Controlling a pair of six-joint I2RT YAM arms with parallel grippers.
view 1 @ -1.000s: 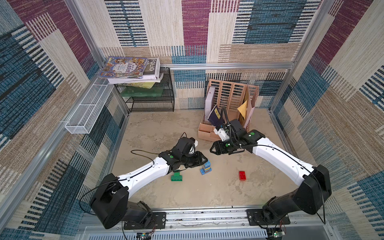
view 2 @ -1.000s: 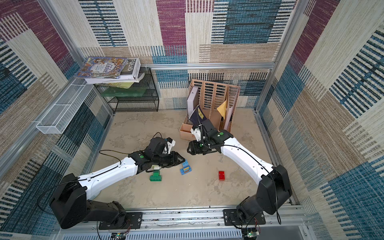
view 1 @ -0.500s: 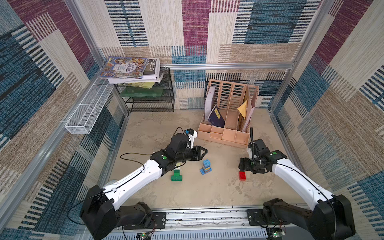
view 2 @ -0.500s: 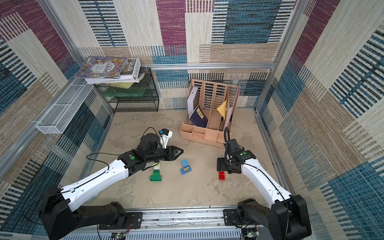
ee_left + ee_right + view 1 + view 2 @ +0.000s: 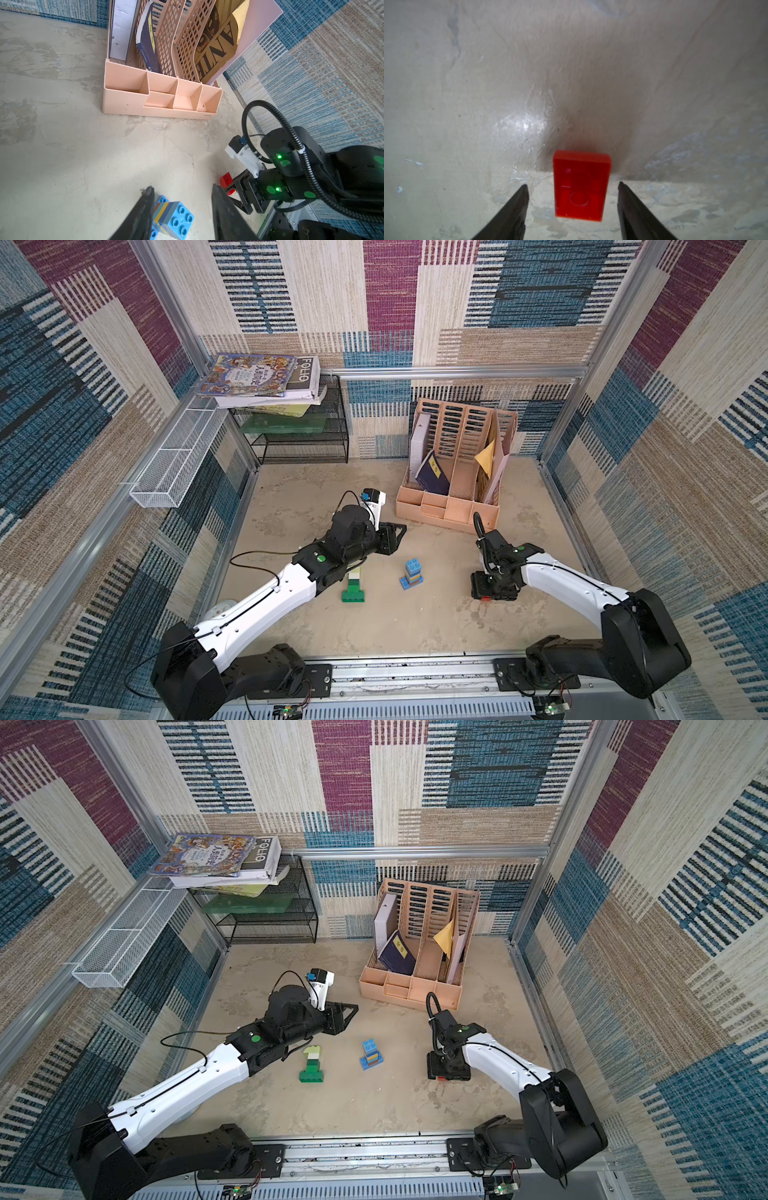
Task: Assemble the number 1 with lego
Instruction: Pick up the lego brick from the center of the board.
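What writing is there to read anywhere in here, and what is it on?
"FOLIO": black-and-white book on the stack atop the black wire shelf.
"ANTE": gold card in the peach plastic file rack, the rest hidden.
Chinese title on the colourful picture book: too small.
Yellow label on the dark blue book: blurred.

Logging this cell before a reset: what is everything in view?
green lego stack: 1, dark green, lime and cream, floor beside the left arm
blue lego stack: 1, blue with brown and yellow layers, mid-floor
red lego brick: 1, red, floor between the right arm's jaws, untouched
desk organizer: 1, peach, back of floor, holding books
mesh shelf: 1, black, back corner
books: one stack, mixed colours, atop the mesh shelf
wire basket: 1, white, on the side wall
left arm: 1, white and black, jaws open
right arm: 1, white and black, jaws open
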